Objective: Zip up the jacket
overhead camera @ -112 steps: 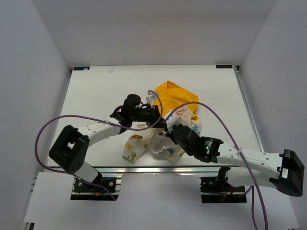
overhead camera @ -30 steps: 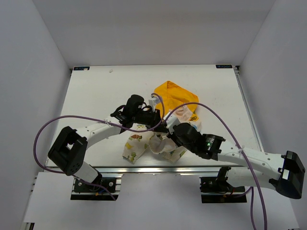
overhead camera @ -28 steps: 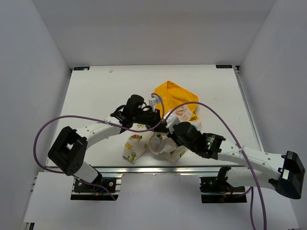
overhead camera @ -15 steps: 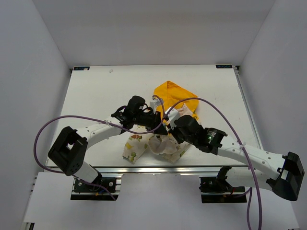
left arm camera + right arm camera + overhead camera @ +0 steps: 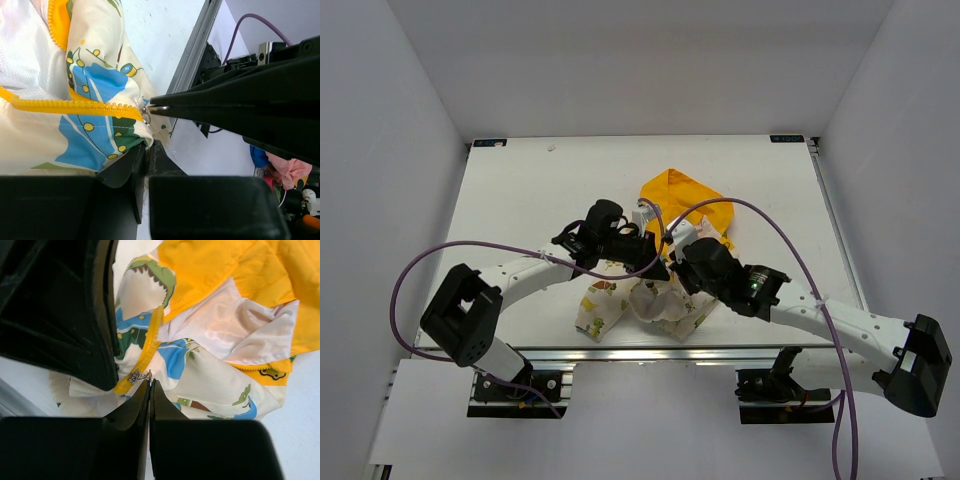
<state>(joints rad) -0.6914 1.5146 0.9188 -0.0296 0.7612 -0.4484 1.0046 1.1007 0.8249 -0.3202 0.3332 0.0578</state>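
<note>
Two arms: both are reaching inward over the bench (image 5: 520,190) and meeting above the jacket (image 5: 665,305), the left arm (image 5: 535,270) coming from the left and the right arm (image 5: 840,325) from the right.
Jacket: it is lying crumpled near the bench's front edge, about midway across. Its yellow hood (image 5: 685,195) is spreading toward the far side, and the cream printed body is bunching nearest the arm bases.
Zip: yellow teeth (image 5: 75,106) are running along the cream fabric to a small metal zip pull (image 5: 136,375). White lining (image 5: 235,330) is showing between the yellow-edged folds farther up.
Left jaws: they are pressing together with only a thin slit between them, pinching the jacket's cream fabric just below the end of the teeth.
Right jaws: they are clamping tight on the zip pull, with their tips at the end of the teeth.
Jaws to each other: the right tips are sitting just beside the left ones, with the end of the zip between them.
</note>
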